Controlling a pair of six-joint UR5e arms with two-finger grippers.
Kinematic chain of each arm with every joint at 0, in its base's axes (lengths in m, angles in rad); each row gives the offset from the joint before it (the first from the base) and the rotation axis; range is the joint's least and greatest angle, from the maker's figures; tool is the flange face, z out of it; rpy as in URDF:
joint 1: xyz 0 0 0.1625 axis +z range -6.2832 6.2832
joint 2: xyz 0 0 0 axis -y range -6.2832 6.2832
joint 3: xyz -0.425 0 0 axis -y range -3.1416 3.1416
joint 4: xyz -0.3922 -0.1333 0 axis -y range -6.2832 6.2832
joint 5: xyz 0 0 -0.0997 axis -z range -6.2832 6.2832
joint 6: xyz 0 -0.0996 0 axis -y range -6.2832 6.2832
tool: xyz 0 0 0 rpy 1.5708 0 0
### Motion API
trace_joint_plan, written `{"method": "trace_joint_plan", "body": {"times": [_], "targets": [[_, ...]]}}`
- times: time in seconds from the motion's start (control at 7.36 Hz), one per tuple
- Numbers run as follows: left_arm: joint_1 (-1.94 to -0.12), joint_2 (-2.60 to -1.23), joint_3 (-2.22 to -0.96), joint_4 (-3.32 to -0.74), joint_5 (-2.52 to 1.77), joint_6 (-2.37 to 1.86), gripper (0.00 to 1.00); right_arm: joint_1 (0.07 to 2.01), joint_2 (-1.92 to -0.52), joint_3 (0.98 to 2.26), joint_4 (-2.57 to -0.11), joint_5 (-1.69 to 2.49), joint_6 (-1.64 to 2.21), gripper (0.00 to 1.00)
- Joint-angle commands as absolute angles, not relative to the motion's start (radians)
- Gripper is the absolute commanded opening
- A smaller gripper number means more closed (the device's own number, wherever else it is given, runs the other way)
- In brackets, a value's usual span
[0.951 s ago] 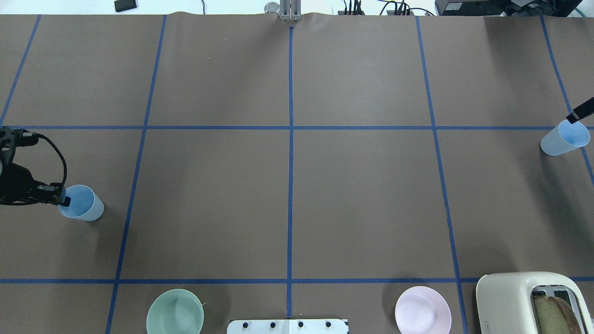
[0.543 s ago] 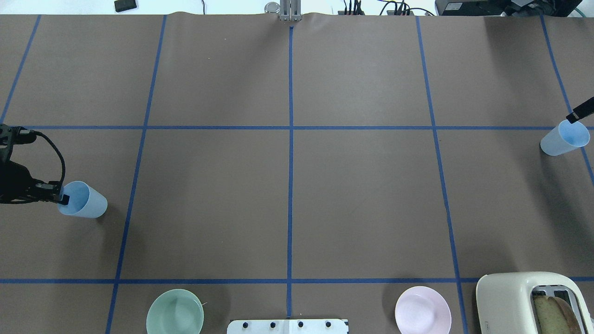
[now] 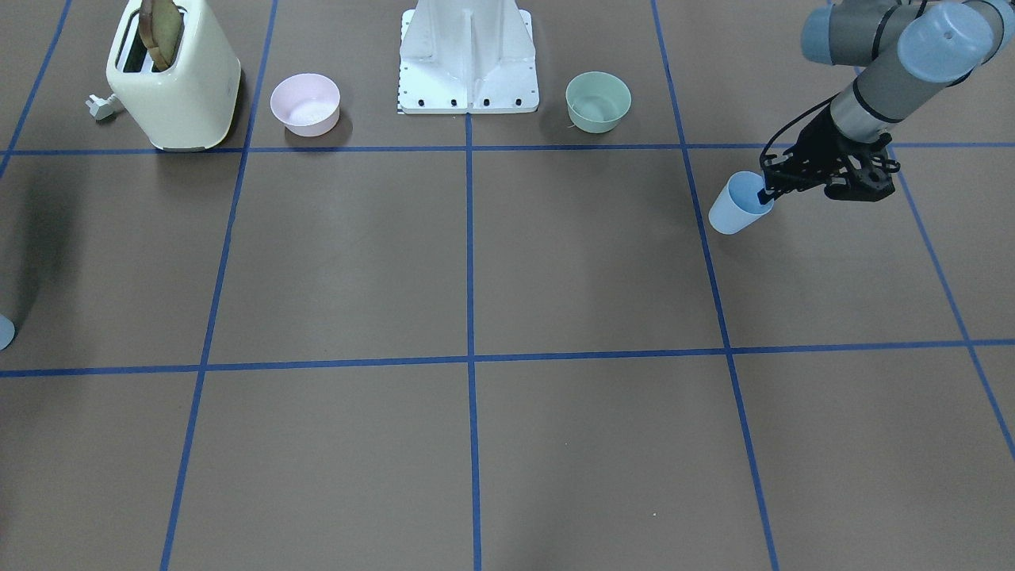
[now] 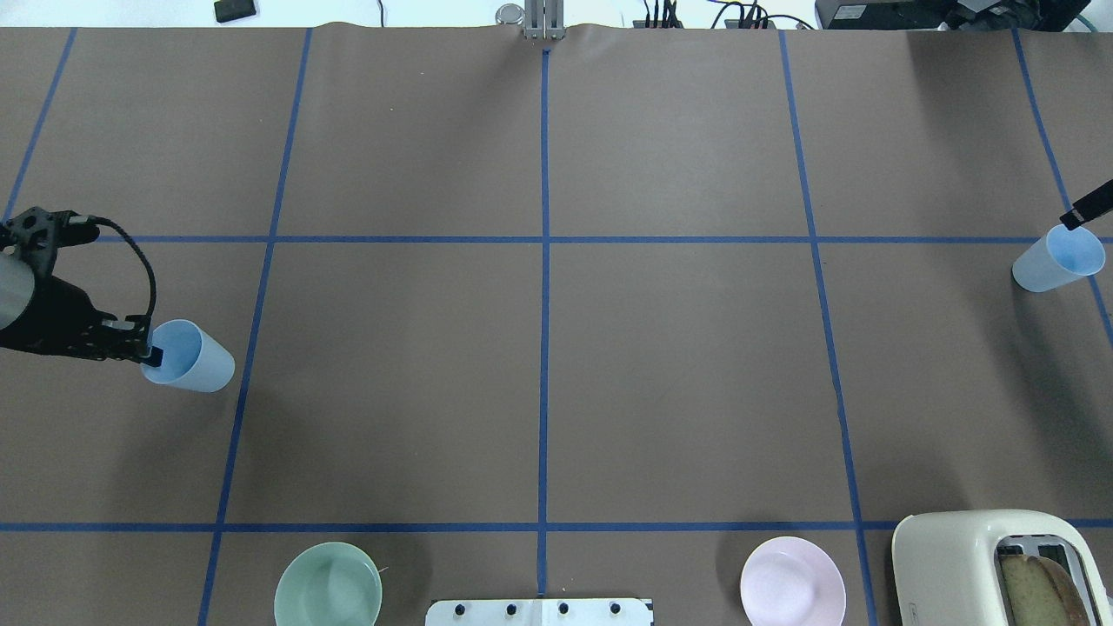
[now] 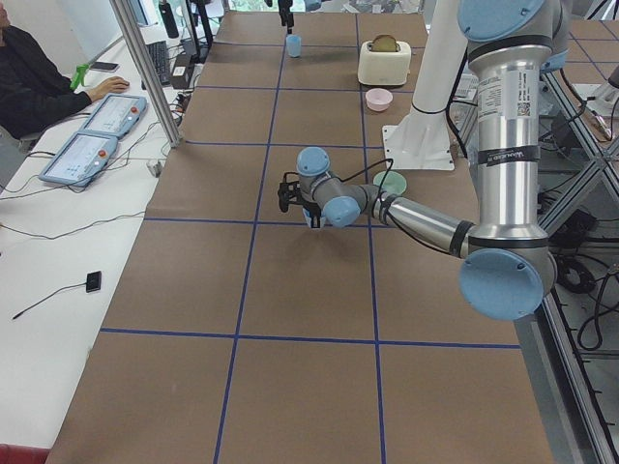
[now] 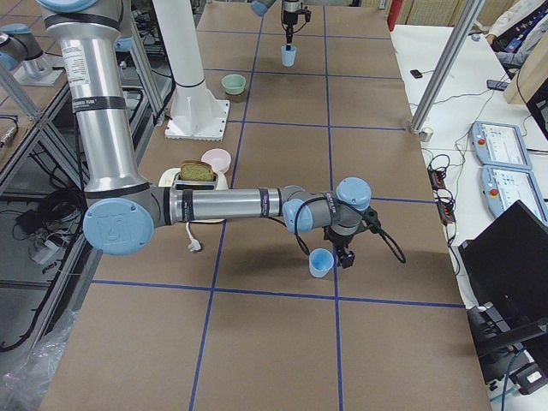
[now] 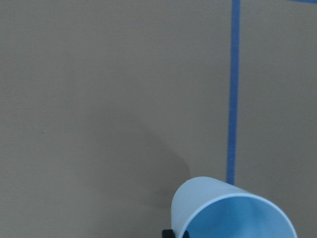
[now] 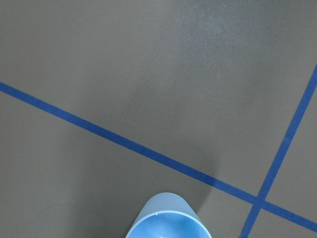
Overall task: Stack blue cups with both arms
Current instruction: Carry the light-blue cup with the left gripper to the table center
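Observation:
Two light blue cups are in view. My left gripper point(image 4: 153, 355) is shut on the rim of the left blue cup point(image 4: 193, 358), one finger inside it, and holds it tilted above the table. The same gripper point(image 3: 766, 193) and cup point(image 3: 731, 209) show in the front view. The cup fills the bottom of the left wrist view point(image 7: 229, 210). My right gripper point(image 4: 1075, 219) is at the table's right edge, open just above the right blue cup point(image 4: 1050, 263). That cup also shows in the right wrist view point(image 8: 168, 219) and the exterior right view point(image 6: 321, 261).
A cream toaster point(image 4: 991, 565) with bread stands at the near right. A pink bowl point(image 4: 791, 584) and a pale green bowl point(image 4: 328, 584) flank the white pedestal point(image 3: 468, 55). Blue tape lines grid the brown table.
My left gripper has carried its cup to the right and farther from the robot, with the cup tilting more. The right gripper and its cup have not moved.

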State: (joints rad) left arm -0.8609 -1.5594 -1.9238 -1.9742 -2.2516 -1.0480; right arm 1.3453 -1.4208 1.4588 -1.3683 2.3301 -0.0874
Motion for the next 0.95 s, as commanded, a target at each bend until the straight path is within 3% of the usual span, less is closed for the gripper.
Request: {"method": "trace_joint_plan", "body": {"times": [0.0,0.41,0.81], "targets": [[-0.874,-1.827,-1.916,-1.644,-2.250,-1.055,0.00,1.345,-1.419,1.459,-1.368,2.330,-0.089,1.00],[-0.873,-2.040,-1.826,-1.508,-2.223,-1.101,0.00,1.345,-1.419,1.459,-1.368,2.332,-0.092,1.00],[-0.848,-2.296,-1.598,-1.522,-2.224,-1.150,0.00,1.345,-1.419,1.460,-1.368,2.330,-0.092,1.00]]}}
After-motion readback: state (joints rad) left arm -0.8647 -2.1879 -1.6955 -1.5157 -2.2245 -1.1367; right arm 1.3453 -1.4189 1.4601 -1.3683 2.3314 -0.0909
